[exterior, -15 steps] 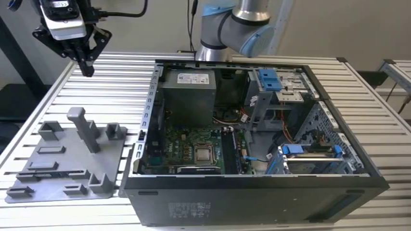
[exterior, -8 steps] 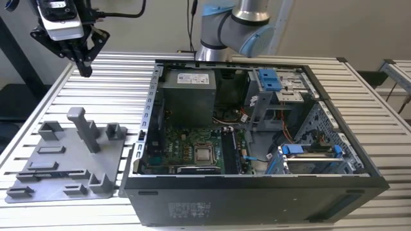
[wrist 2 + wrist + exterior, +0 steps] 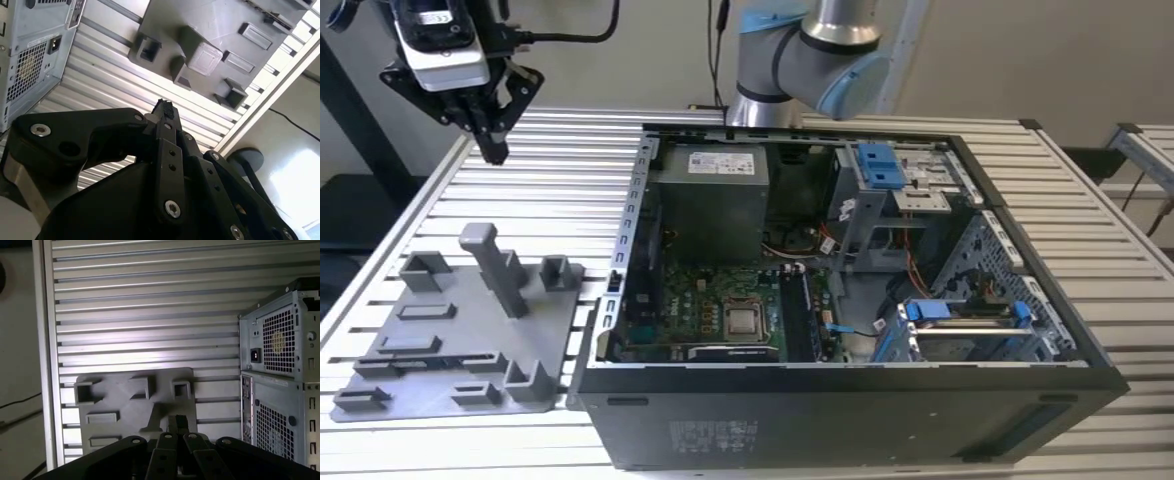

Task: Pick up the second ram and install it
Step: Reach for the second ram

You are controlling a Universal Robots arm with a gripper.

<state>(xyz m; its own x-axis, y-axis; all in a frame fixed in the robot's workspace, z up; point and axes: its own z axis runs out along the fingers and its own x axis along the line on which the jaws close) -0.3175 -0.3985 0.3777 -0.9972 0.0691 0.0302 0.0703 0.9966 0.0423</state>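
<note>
One empty gripper (image 3: 492, 150), exterior view's upper left, fingers pressed together; the second ram, probably light, brittle, suits edge pinching.

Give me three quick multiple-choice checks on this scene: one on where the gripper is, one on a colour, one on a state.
1. Where is the gripper relative to the computer case?
A) inside it
B) in the air, on the exterior view's left of it
C) resting on its top edge

2. What colour is the holder plate?
A) grey
B) blue
C) white

3. How is the case's upward side?
A) closed by a panel
B) open, with the motherboard showing
C) covered by a cloth

Answers:
1 B: it hangs above the slatted table, outside the case.
2 A: the plate and its upright blocks are grey all over.
3 B: the board and the parts around it lie in plain sight from above.
</note>
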